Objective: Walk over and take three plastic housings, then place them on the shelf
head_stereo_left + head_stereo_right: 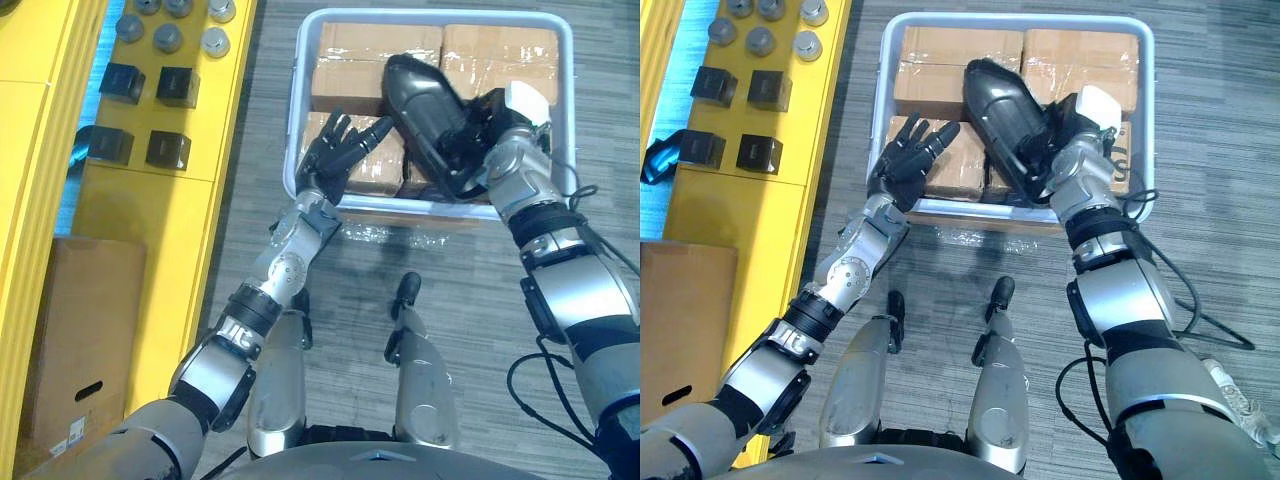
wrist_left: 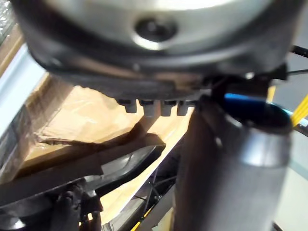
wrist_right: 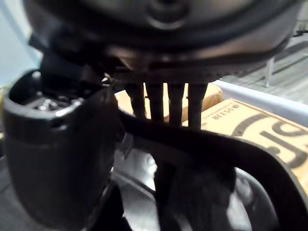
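Housing (image 1: 420, 90), dark and long, lies across the boxes (image 1: 380, 45) in the bin (image 1: 297, 100), its axis running ten to four o'clock. The right hand (image 1: 492, 125) has its fingers (image 3: 175, 103) clamped on the four-o'clock end. The left hand (image 1: 335, 155), fingers spread apart, hovers at the housing's eight o'clock.

A glossy black, elongated plastic housing (image 1: 1000, 100) slants over cardboard boxes (image 1: 940, 60) in a white bin (image 1: 1010, 18), held by the right hand (image 1: 1065, 140).

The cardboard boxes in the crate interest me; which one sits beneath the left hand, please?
The near-left box, under the left hand; others sit behind or rightward.
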`<state>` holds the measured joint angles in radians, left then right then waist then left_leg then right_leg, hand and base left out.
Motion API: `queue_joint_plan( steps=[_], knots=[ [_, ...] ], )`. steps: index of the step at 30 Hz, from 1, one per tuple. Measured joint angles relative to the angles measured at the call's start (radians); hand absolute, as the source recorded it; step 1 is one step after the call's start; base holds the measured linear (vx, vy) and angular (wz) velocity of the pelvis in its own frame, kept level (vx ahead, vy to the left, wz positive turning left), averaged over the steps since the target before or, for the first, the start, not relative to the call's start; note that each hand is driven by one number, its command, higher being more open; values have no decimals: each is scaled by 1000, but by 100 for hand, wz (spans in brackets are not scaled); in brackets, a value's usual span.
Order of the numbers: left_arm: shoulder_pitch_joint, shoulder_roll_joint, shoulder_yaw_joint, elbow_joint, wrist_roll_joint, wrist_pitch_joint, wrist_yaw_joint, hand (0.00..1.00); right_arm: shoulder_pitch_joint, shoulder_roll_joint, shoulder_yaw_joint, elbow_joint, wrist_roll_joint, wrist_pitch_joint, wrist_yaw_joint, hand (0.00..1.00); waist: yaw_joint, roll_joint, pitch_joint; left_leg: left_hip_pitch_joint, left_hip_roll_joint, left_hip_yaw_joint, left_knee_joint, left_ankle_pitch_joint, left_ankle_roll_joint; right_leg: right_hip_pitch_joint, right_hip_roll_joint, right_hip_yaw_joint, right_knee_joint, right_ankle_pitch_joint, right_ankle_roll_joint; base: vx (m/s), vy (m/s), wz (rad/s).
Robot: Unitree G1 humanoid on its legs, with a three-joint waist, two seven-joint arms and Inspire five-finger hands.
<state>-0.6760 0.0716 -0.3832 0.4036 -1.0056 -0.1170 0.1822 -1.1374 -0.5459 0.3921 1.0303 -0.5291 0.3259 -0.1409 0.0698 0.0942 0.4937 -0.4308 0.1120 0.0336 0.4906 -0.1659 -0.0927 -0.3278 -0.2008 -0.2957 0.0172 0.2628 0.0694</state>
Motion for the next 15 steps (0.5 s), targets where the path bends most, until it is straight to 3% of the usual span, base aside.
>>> queue_joint_plan(
  steps=[3, 6, 8, 11, 15],
  knots=[
    [6, -1, -4, 0, -20, -15, -1, 100, -14, -6, -13, 18, -54, 34, 49, 0, 6, 1, 0, 6, -5, -15, -34, 24, -6, 1, -3, -18, 1, -5, -6, -7, -22, 15],
    [19, -3, -3, 0, -29, -28, -7, 100, -12, -1, -20, 17, -96, 30, 71, 0, 8, 6, 0, 23, -9, -24, -67, 43, -10, 10, -6, -28, 3, -10, -11, -9, -27, 13],
    [29, -25, -3, 0, -48, -37, -17, 100, 5, 18, -55, 17, -103, 53, 66, 0, 14, 30, -1, 35, -13, -36, -89, 56, -13, 20, -9, -41, 5, -14, -17, -14, -22, 18],
    [51, -31, 1, -2, -50, -44, -34, 100, 13, 24, -89, 17, -123, 68, 60, 0, 17, 37, -1, 45, -15, -45, -115, 70, -13, 24, -10, -55, 5, -21, -20, -32, -29, 12],
    [112, -30, 1, -28, -55, -41, -39, 100, 44, 43, -109, 27, -103, 58, -70, 0, 27, 38, -2, 72, -15, -55, -171, 102, -26, 33, -10, -68, 5, -29, -30, -17, -36, 9]
  ],
)
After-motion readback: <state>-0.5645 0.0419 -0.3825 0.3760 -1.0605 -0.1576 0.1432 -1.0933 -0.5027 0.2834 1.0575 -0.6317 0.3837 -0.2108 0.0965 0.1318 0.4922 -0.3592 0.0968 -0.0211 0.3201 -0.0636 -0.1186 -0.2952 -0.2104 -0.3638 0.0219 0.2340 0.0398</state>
